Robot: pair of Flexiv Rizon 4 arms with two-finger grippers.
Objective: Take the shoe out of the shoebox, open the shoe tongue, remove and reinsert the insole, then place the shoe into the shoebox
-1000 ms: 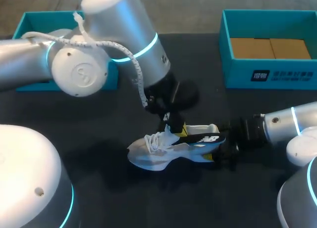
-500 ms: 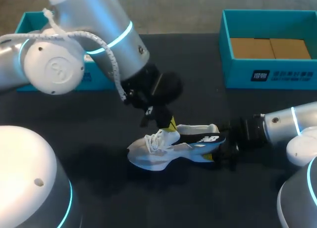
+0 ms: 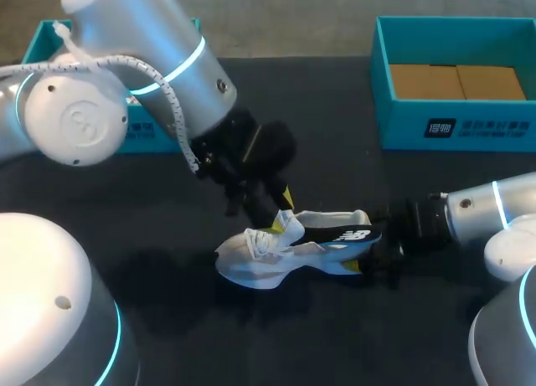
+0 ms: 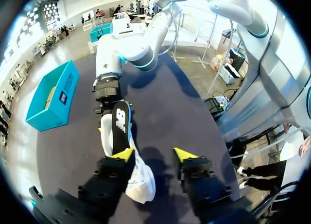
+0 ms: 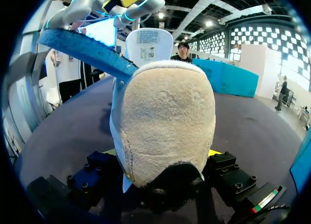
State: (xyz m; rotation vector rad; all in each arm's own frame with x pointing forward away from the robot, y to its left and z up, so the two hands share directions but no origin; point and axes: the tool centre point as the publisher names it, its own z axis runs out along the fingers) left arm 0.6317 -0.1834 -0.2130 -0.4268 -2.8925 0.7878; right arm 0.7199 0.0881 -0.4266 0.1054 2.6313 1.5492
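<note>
The shoe [image 3: 293,248] lies out of the shoebox [image 3: 452,84] on the counter [image 3: 167,235], gripped at the heel [image 5: 165,122] by the right hand [image 3: 381,250]. The left hand [image 4: 155,154] is held open at the laces [image 3: 264,239]; the tongue [image 5: 148,42] is pulled open, and the insole sticks partly out of the shoe.

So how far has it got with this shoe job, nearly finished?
Early on, I'd say. Done: the shoe is out of the shoebox, on the table. In hand: the right arm has its jaws clamped on the heel, and the left arm holds open jaws at the laces, apparently letting go of the opened tongue. Left: the insole, which sticks partly out of the shoe, then reboxing.
</note>
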